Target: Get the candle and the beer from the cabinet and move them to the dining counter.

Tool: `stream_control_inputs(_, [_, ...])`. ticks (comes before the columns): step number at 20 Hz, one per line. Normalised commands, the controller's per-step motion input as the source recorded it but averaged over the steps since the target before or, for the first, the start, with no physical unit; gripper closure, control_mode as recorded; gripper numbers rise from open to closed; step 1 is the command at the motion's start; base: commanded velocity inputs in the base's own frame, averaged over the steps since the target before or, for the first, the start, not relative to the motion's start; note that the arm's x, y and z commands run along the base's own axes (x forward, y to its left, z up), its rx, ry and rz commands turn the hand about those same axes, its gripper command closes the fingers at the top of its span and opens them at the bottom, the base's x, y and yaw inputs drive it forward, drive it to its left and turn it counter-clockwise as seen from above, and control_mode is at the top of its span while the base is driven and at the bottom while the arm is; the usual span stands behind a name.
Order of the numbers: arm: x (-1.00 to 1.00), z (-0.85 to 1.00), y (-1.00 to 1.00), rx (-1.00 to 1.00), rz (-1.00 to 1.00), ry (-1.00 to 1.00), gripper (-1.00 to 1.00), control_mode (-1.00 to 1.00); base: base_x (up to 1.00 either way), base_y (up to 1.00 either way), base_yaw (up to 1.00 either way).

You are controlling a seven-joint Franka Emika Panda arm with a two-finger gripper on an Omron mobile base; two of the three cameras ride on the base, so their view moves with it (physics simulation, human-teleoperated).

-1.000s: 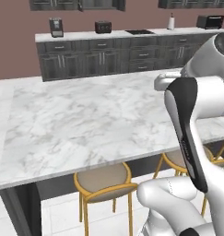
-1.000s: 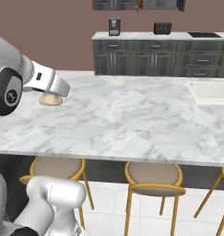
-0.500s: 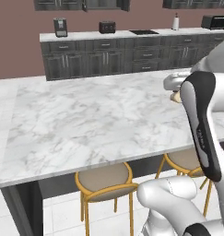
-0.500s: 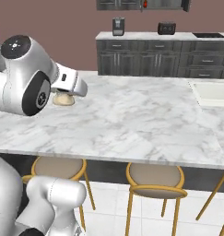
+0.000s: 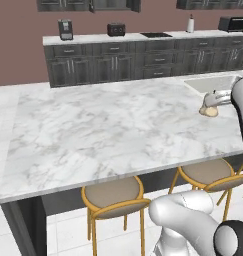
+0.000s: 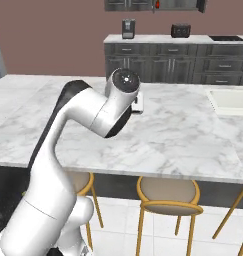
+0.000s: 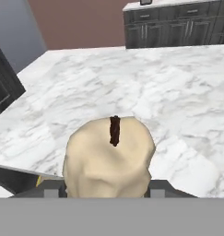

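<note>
Holding still across both base views over the last second, the background tells of a standing base, while the candle [image 5: 210, 111] keeps its place in the gripper [image 5: 211, 100], jaws half-closed on its sides, low over the dining worktop [image 5: 118, 125]. My judgement: delivery is near, with release still pending. From the hand view the candle [image 7: 109, 154] looms close with its dark wick up; the right base view hides it behind the arm.

**Candle over the dining counter**

The candle [image 7: 109, 154], cream and lumpy with a dark wick on top, fills the lower centre of the hand view. In the left base view it sits at the right edge, low above the dining counter's [image 5: 108, 130] white veined marble.
</note>
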Motion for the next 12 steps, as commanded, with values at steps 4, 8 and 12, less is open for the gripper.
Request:
stream_control_inputs(4, [0.75, -0.61, -0.51, -0.02, 0.18, 0.0, 1.0, -1.0, 0.0, 0.0, 0.0])
stream_control_inputs(8, [0.83, -0.54, 0.02, -0.1, 0.04, 0.02, 1.0, -1.0, 0.0, 0.0, 0.0])
stream_control_inputs(12, [0.96, -0.42, 0.42, -0.07, 0.0, 0.11, 1.0, -1.0, 0.0, 0.0, 0.0])
